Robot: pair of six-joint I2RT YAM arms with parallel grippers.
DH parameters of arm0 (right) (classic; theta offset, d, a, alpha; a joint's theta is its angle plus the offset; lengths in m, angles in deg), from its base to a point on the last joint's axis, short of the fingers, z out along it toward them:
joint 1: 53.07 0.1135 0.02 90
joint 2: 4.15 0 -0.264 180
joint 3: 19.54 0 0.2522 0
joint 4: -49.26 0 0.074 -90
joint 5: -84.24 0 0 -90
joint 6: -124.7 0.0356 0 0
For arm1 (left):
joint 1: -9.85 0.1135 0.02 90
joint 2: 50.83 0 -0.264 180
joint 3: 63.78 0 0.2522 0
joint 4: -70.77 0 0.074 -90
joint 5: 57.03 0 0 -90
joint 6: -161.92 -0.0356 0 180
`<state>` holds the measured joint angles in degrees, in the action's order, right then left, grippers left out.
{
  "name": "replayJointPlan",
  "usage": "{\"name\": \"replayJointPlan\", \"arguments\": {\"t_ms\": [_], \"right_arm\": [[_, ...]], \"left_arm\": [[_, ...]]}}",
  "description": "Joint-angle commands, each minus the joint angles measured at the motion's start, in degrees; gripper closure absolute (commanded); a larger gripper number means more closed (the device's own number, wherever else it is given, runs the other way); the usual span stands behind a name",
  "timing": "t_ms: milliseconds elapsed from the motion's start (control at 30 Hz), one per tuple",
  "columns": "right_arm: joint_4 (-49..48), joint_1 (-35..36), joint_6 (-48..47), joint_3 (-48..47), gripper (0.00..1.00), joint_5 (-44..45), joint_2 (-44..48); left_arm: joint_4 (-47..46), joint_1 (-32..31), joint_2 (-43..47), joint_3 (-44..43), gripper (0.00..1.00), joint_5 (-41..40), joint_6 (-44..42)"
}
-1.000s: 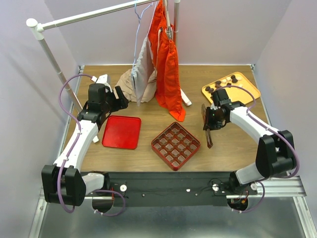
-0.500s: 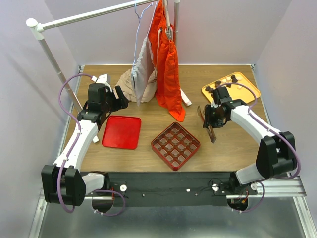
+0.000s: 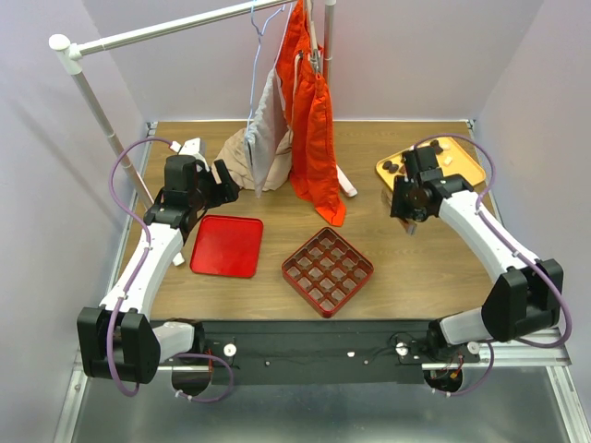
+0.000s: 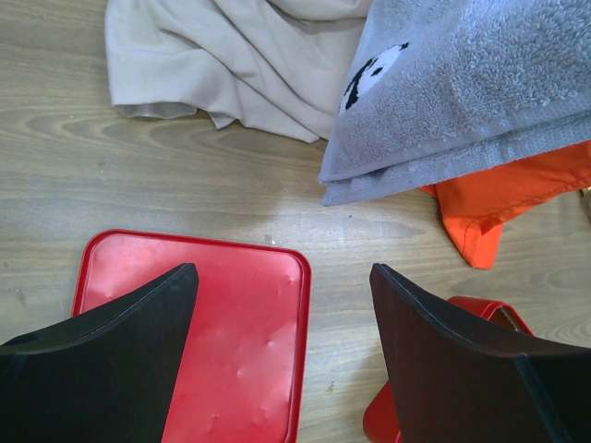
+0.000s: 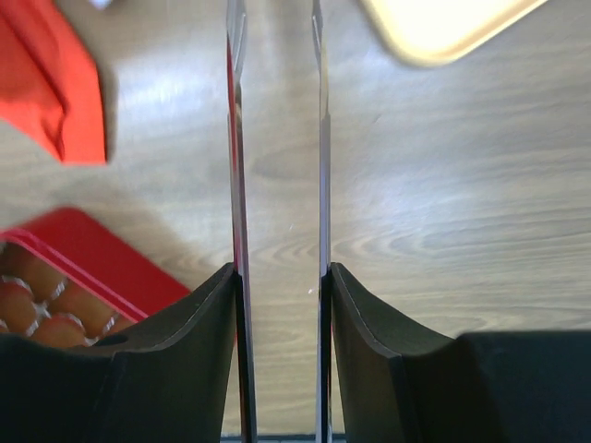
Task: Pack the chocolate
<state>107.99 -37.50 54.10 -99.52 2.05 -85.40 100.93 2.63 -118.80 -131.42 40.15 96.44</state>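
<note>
The chocolate lies on the yellow-orange tray (image 3: 457, 166) at the back right; a few dark lumps (image 3: 391, 168) show at its left end, and more show beyond my right gripper. My right gripper (image 3: 411, 220) hovers at the tray's near-left corner, shut on a pair of thin metal tongs (image 5: 237, 138). The tong blades stand slightly apart with nothing between them (image 5: 280, 277). The red gridded box (image 3: 327, 269) sits at front centre and also shows in the right wrist view (image 5: 83, 268). My left gripper (image 3: 222, 177) is open and empty (image 4: 282, 277) above the red lid.
A flat red lid (image 3: 227, 245) lies at the left front, also in the left wrist view (image 4: 231, 323). Orange clothes (image 3: 312, 120) and a grey towel (image 3: 263, 125) hang from a rail. A beige cloth (image 3: 242, 152) lies behind them.
My right gripper has moved with the tongs away from the red gridded box, back and to the right toward the yellow-orange tray. The left arm has not moved.
</note>
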Motion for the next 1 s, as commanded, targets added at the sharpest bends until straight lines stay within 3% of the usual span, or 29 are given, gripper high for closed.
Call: {"name": "replayJointPlan", "arguments": {"t_ms": [0,367,667,967], "right_arm": [[1.08,-0.10,-0.50,-5.76,0.50,11.24,-0.39],[-1.73,-1.59,0.47,-7.71,0.51,19.25,-2.77],[-7.70,-9.58,0.29,-2.69,0.51,12.68,-3.65],[-11.48,-11.00,2.22,-3.57,0.51,8.80,-7.43]], "left_arm": [[0.56,-0.16,0.11,-0.96,0.15,0.03,-0.43],[1.61,-0.16,0.81,-0.52,0.15,-1.38,-1.92],[1.35,-0.16,1.25,0.45,0.15,-1.91,-2.28],[0.56,-0.16,-0.24,-0.25,0.15,-0.59,-2.63]]}}
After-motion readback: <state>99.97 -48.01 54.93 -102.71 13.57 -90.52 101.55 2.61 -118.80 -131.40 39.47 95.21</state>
